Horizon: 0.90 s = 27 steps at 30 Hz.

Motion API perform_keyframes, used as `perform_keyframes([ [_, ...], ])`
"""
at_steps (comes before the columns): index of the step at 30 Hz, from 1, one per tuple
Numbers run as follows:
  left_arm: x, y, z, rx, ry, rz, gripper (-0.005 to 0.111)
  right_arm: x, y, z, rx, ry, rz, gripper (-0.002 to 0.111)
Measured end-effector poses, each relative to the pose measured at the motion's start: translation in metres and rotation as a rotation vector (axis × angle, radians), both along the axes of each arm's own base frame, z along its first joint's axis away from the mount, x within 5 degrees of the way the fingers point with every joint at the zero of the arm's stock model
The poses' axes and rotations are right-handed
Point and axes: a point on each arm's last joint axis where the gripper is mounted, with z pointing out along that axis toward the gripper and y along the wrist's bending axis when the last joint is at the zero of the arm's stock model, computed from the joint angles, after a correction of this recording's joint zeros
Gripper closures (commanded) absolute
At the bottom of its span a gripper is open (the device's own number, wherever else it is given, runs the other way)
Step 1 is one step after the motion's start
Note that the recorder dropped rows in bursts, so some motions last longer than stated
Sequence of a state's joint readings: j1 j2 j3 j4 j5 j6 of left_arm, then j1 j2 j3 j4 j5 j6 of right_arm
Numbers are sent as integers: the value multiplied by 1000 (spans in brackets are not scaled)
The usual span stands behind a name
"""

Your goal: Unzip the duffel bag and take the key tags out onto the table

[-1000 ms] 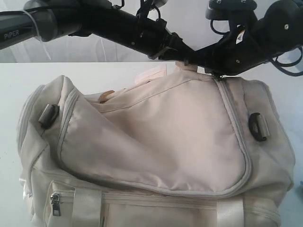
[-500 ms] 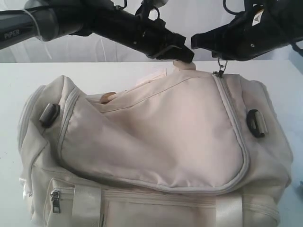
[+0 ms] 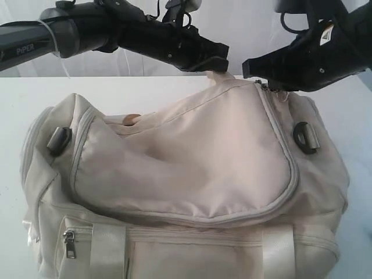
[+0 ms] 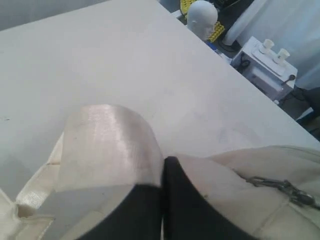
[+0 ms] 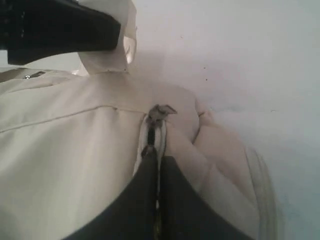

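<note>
I'm clamping my left gripper (image 4: 162,172) on the strap (image 4: 105,145) at the bag's (image 3: 192,163) twelve o'clock, holding it up off the table (image 3: 139,87), while my right gripper (image 5: 156,162) is pinching the zip pull (image 5: 159,115) at one o'clock for dragging it open; key tags unseen

"PiPER" in white on the left arm (image 3: 35,43). Sticker (image 3: 325,34) on the right arm (image 3: 349,52) is unreadable.

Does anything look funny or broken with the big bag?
Nothing looks broken or spilled. The duffel bag sits lopsided because its back edge is lifted: the left gripper pinches a strap and the right gripper pinches the zipper pull, so the fabric tents up toward them.
</note>
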<state>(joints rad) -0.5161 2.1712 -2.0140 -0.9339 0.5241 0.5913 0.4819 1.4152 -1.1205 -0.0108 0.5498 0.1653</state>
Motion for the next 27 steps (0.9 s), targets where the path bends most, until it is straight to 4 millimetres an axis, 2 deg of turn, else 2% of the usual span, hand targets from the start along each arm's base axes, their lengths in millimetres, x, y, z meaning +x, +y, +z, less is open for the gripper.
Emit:
perform_keyframes([
  [7,4,2,-4,56,-5,73,107,-18,-9,6,16,-7,-2,108],
  [14,11,9,-7,88,-3,154,107,-47,-23,8,47,-10,-7,108],
  [23,16,13,-8,107,-35,202,107,-82,-36,-17,82,92,-22,108],
  [27,14,13,-9,121,-16,182,107,-83,-37,-13,108,52,-24,108],
])
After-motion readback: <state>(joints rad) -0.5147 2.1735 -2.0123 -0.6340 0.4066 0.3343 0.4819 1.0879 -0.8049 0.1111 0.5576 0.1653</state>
